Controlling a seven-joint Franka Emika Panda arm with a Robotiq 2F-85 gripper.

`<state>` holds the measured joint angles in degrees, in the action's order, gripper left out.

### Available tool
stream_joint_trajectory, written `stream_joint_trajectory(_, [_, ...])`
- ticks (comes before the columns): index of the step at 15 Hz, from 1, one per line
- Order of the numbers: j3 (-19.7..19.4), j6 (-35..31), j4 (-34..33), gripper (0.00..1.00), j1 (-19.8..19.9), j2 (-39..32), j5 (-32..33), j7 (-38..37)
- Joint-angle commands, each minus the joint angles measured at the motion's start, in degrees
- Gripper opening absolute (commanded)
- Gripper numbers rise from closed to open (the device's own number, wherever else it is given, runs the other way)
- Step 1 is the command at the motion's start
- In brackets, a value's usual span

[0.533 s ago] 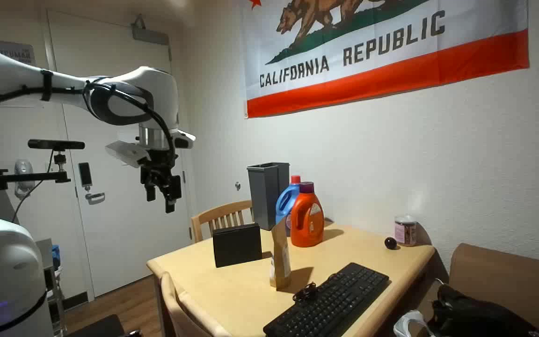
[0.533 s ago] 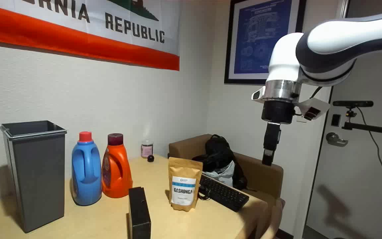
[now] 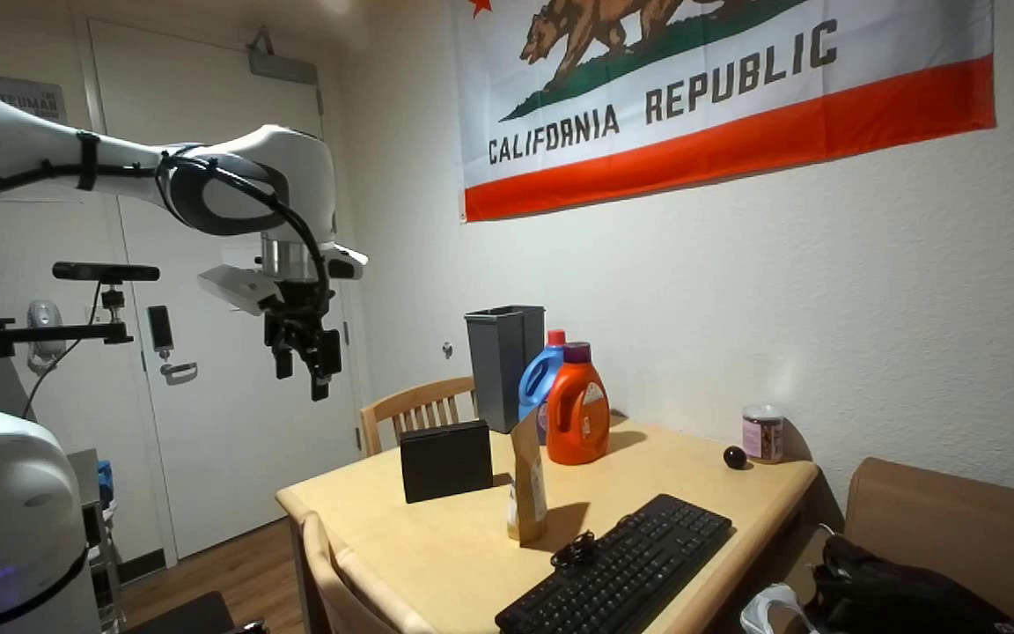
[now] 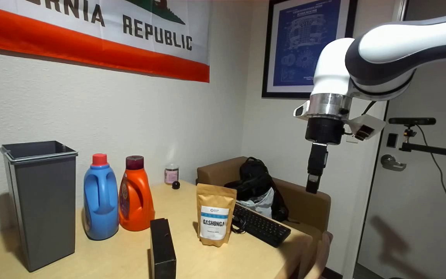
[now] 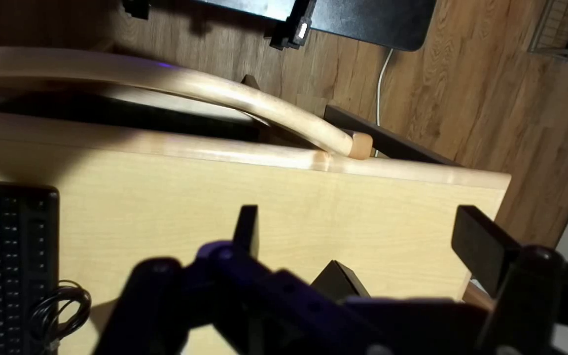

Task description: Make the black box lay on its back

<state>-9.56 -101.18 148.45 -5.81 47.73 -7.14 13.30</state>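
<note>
Black box (image 3: 446,462): thin, rectangular, upright on narrow side.

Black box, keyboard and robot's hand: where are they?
Black box (image 3: 446,464), in an exterior view: its broad face.
Keyboard (image 3: 620,571), in an exterior view: its keys.
Hand (image 5: 366,240), wrist view: midway between its fingertips.

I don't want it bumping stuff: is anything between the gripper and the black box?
Nothing I can see. The gripper hangs open; in the wrist view, part of the black box shows between its fingers. The brown bag stands apart from the box.
</note>
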Motion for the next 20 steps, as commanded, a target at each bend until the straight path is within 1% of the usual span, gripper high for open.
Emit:
stream_joint_trajectory(1, [1.0,0.2,-0.1,1.0,1.3,-0.2,-0.8,0.8])
stream_joint_trajectory(4, [1.0,0.2,-0.1,1.0,1.3,-0.2,-0.8,0.8])
stream_joint_trajectory(5, [1.7,0.7,0.1,1.0,2.2,0.5,1.5,0.7])
stream_joint_trajectory(6, [1.4,-1.8,0.8,1.0,2.2,0.7,0.9,0.7])
stream_joint_trajectory(7, [0.6,-7.2,1.7,1.0,2.3,1.0,-2.6,-0.8])
stream_joint_trajectory(9, [-0.1,-14.1,2.2,1.0,2.0,-0.8,-6.6,-1.2])
stream_joint_trajectory(12, [-1.2,-26.3,4.7,1.0,0.5,-2.8,-13.1,0.4])
stream_joint_trajectory(15, [-1.2,-33.0,5.6,1.0,-1.0,-6.9,-15.4,1.3])
stream_joint_trajectory(17, [-0.8,-35.3,5.7,1.0,-1.8,-9.7,-15.2,1.2])
stream_joint_trajectory(18, [-0.4,-35.3,5.4,1.0,-1.9,-11.2,-14.3,1.1])
stream_joint_trajectory(19, [-0.3,-34.1,5.3,1.0,-1.9,-11.5,-13.5,1.2])
stream_joint_trajectory(20, [-0.3,-33.4,5.8,1.0,-1.3,-9.4,-13.8,0.2])
